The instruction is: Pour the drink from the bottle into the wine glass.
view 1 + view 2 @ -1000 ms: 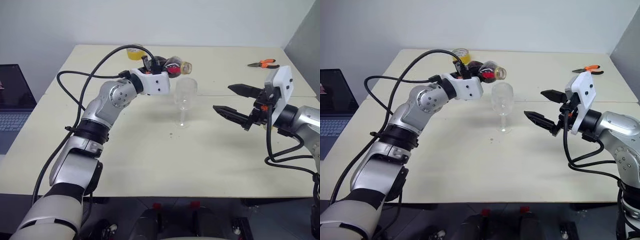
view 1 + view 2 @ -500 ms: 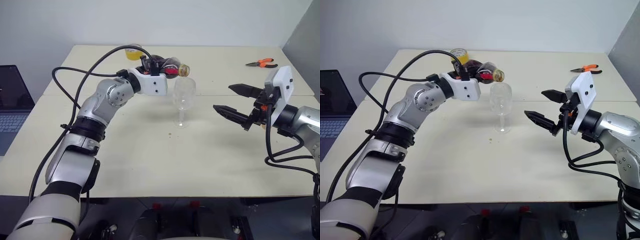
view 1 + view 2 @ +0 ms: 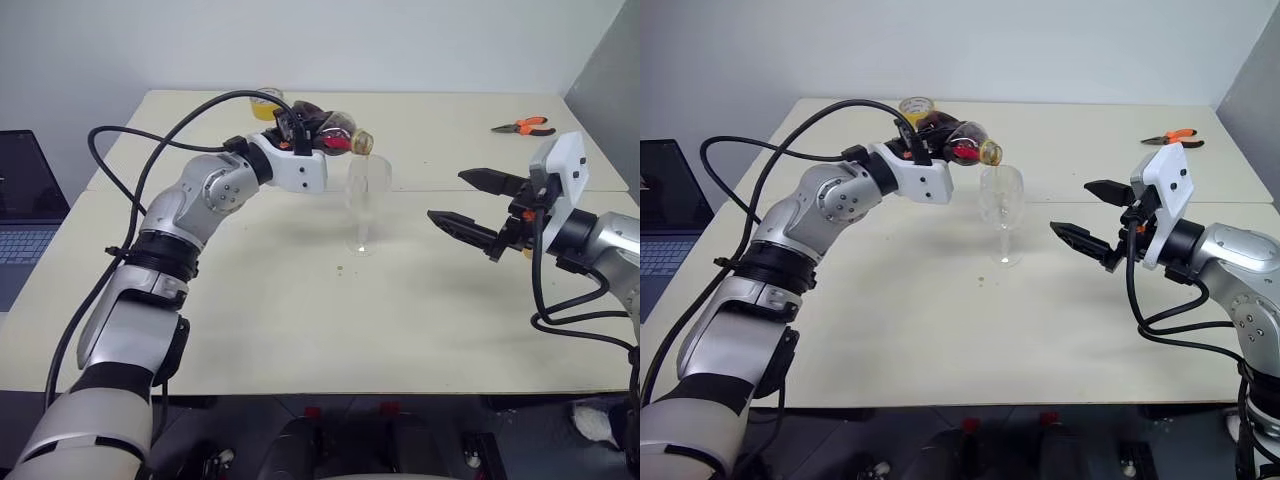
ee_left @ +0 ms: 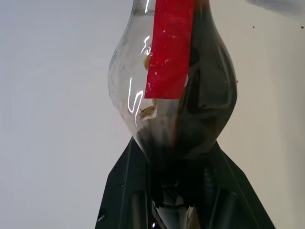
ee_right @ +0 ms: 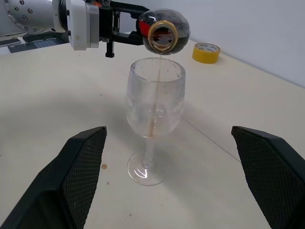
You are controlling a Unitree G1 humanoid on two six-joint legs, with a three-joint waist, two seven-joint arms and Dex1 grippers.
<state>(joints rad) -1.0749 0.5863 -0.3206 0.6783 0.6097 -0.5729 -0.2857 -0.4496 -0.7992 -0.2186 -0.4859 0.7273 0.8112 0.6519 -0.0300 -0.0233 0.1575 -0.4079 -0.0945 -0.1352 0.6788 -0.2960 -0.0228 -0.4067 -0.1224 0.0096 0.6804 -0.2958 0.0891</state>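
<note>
My left gripper (image 3: 305,128) is shut on the bottle (image 3: 332,130) and holds it tipped on its side. The bottle's open mouth hangs just over the rim of the wine glass (image 3: 365,200). A thin stream of the dark drink (image 5: 157,90) falls from the mouth into the bowl, and dark liquid still fills part of the bottle (image 4: 209,105) beside its red label. The glass stands upright on the cream table (image 3: 300,320). To the right of the glass, my right gripper (image 3: 447,197) stays open and points at it with nothing between its fingers (image 5: 81,176).
A yellow tape roll (image 3: 915,105) lies behind the bottle at the table's far edge. Orange-handled pliers (image 3: 527,126) lie at the far right. A laptop (image 3: 25,215) sits beyond the table's left edge. Small dark drops (image 3: 343,268) spot the table near the glass foot.
The left gripper has rolled the bottle so its mouth dips lower over the glass rim, and the left elbow has swung out to the left. The right arm has not moved.
</note>
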